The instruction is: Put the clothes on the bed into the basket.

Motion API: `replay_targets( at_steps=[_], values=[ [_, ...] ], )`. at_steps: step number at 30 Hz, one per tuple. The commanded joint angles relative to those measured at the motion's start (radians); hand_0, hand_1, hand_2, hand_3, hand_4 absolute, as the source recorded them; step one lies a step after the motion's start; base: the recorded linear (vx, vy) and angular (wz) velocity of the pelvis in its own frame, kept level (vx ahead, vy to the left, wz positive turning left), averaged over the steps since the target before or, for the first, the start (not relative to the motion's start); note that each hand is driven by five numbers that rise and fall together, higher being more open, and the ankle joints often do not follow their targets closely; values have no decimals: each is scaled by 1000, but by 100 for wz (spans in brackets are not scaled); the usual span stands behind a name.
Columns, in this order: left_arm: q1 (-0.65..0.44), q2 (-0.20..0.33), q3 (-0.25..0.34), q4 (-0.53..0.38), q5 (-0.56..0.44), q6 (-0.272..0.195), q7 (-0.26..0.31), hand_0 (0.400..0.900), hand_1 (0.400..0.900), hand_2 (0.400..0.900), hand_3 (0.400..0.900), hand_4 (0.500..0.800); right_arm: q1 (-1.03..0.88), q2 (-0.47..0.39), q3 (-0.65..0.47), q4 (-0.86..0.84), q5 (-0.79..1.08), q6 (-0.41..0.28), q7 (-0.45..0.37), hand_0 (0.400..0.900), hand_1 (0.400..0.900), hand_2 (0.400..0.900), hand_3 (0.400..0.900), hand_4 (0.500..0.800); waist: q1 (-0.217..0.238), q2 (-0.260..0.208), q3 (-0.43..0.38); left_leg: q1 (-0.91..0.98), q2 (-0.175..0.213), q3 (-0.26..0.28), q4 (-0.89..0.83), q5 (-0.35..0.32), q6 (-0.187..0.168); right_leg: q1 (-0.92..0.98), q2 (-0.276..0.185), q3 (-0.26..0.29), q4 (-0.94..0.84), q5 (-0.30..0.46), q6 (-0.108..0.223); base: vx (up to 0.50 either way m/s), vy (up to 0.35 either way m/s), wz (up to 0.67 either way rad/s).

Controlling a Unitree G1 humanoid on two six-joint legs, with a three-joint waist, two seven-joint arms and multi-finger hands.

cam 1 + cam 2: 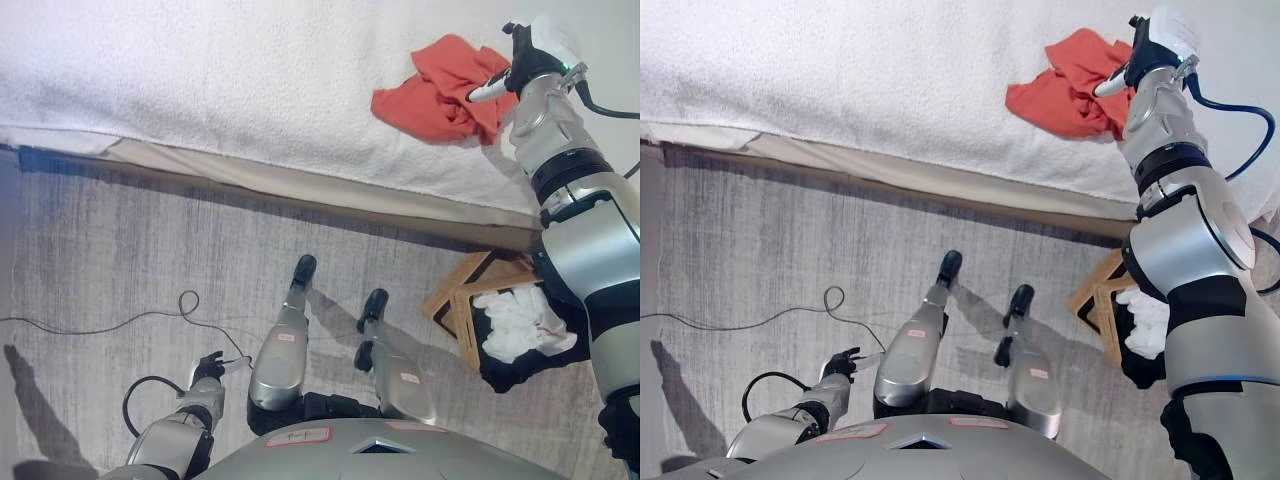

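Observation:
A red-orange cloth point(435, 90) lies crumpled on the white bed point(230, 70) near its front edge, at the right. My right hand point(508, 72) reaches over the bed and hovers above the cloth's right edge. One white-tipped finger point(486, 94) is stretched out over the fabric, which stays on the bed. The basket point(462, 300), a wooden frame with a dark liner, stands on the floor below the bed edge at the right. It holds white clothes point(520, 325). In the right eye view my right arm hides much of the basket point(1095, 295). My left hand point(210, 370) hangs low at the lower left, empty, fingers relaxed.
The bed's front edge point(300, 185), with a beige mattress band, runs across the view, sloping down to the right. Grey floor point(100, 260) lies between the bed and me. A thin dark wire point(120, 322) trails over the floor at the left.

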Motion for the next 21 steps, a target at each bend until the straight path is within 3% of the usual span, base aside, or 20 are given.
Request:
replay_targets(
  at_steps=[1,8,21],
  values=[
    [31,58,-52,41,-37,17,18,900,900,900,900,800,-151,-30,82,5,21,-18,-30,900,900,900,900,800,3,0,-12,-20,-3,-28,-43,54,16,-80,-57,59,165,-38,29,0,0,0],
    [24,61,-65,26,-52,11,21,900,900,900,900,800,-161,-8,84,27,38,-23,-18,900,900,900,900,800,18,21,25,-38,-5,-36,-43,63,14,-110,-57,51,197,-46,30,-24,-5,3],
    [21,71,-72,-14,-97,-6,10,900,900,900,900,800,-230,-76,125,49,63,-29,23,900,900,900,900,800,61,80,88,-112,-8,-67,-43,98,8,-229,-77,7,307,-81,29,-42,-14,7]
  ],
)
